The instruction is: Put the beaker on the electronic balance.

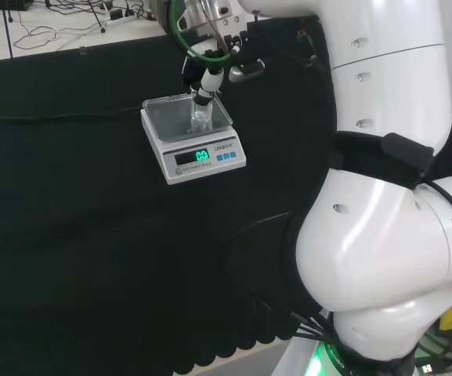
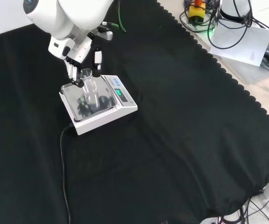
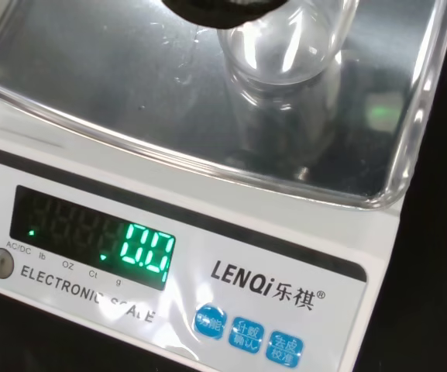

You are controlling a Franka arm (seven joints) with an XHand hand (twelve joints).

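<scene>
One clear beaker (image 2: 90,91) is held upright over the balance (image 2: 98,103) pan by curled fingers (image 2: 72,70) near its rim, seemingly for level set-down; contact is unclear

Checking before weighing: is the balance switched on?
On. The electronic balance has green digits lit on its display, with the beaker over its pan.

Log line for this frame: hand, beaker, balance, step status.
hand: shut on beaker | beaker: upright above balance pan, contact unclear | balance: powered on | step: placing, not released
</scene>
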